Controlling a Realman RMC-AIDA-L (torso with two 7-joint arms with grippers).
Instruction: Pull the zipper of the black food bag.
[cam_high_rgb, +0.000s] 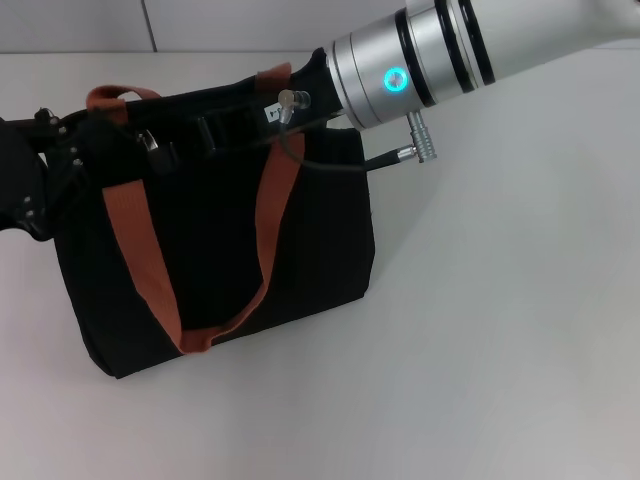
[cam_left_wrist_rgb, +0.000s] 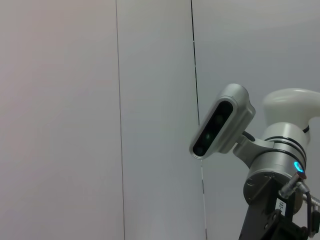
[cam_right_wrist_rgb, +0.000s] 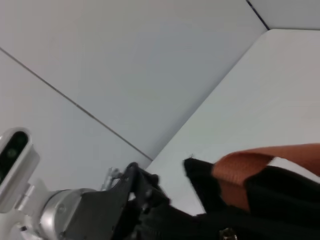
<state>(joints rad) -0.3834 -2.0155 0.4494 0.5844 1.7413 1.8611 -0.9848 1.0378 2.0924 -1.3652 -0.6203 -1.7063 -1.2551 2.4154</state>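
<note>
The black food bag (cam_high_rgb: 220, 250) stands on the white table, its rust-brown strap handles (cam_high_rgb: 135, 240) hanging down its front. A small silver glint that looks like the zipper (cam_high_rgb: 153, 142) sits on the bag's top edge near the left end. My right gripper (cam_high_rgb: 225, 128) reaches in from the upper right and is over the bag's top, just right of the glint. My left gripper (cam_high_rgb: 55, 160) is against the bag's left end. The right wrist view shows the bag (cam_right_wrist_rgb: 280, 210), a strap (cam_right_wrist_rgb: 250, 165), a small metal piece (cam_right_wrist_rgb: 227, 232) and the left gripper (cam_right_wrist_rgb: 145, 195).
The white table (cam_high_rgb: 500, 330) stretches to the right and front of the bag. A pale panelled wall (cam_left_wrist_rgb: 75, 120) stands behind. The right arm's wrist (cam_left_wrist_rgb: 272, 185) with its camera shows in the left wrist view. Cables (cam_high_rgb: 400, 152) hang off the right wrist above the bag's right end.
</note>
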